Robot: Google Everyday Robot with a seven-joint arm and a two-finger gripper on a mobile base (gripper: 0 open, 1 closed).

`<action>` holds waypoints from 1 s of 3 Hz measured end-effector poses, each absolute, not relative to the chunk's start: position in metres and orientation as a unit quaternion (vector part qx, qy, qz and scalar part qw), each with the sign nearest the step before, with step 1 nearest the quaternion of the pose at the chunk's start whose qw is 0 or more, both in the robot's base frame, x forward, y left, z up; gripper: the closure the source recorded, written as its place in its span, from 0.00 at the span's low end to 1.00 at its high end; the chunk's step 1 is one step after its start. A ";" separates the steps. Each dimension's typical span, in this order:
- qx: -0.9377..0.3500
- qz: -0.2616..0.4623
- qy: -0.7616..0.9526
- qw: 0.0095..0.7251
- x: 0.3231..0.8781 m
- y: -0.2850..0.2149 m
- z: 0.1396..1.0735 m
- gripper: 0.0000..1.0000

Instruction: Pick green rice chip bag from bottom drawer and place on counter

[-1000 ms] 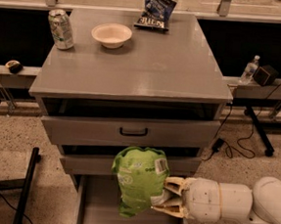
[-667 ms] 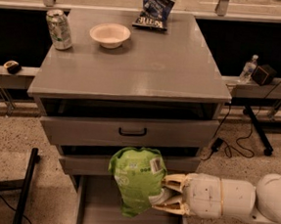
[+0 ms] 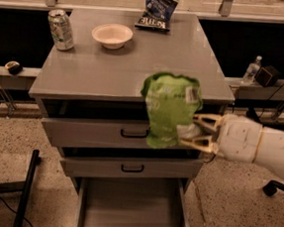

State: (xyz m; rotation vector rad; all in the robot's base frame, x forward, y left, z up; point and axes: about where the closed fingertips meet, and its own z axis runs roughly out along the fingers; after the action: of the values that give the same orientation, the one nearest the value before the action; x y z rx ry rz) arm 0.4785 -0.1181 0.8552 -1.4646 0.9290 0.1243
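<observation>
My gripper (image 3: pixel 192 130) is shut on the green rice chip bag (image 3: pixel 169 110), a crinkly light-green bag with a small white label. It holds the bag in the air in front of the cabinet's right front, its top above the counter's front edge. The white arm reaches in from the right. The counter (image 3: pixel 131 62) is the flat grey cabinet top behind the bag. The bottom drawer (image 3: pixel 131 211) stands pulled open below and its grey tray shows nothing inside.
On the counter stand a soda can (image 3: pixel 60 29) at the back left, a white bowl (image 3: pixel 112 35) beside it and a dark blue chip bag (image 3: pixel 158 9) at the back. The two upper drawers (image 3: pixel 130 133) are slightly open. A water bottle (image 3: pixel 251 70) stands on the right ledge.
The gripper has lifted the green bag from just above the bottom drawer up to counter height.
</observation>
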 end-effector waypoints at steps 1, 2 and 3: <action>-0.588 0.002 0.470 0.658 0.516 -0.151 0.894 1.00; -0.565 -0.022 0.486 0.667 0.531 -0.160 0.900 1.00; -0.565 -0.022 0.486 0.667 0.531 -0.160 0.900 1.00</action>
State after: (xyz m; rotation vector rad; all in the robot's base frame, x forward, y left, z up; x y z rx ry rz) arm 0.5315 -0.1603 0.8999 -1.2745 1.0968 -0.0506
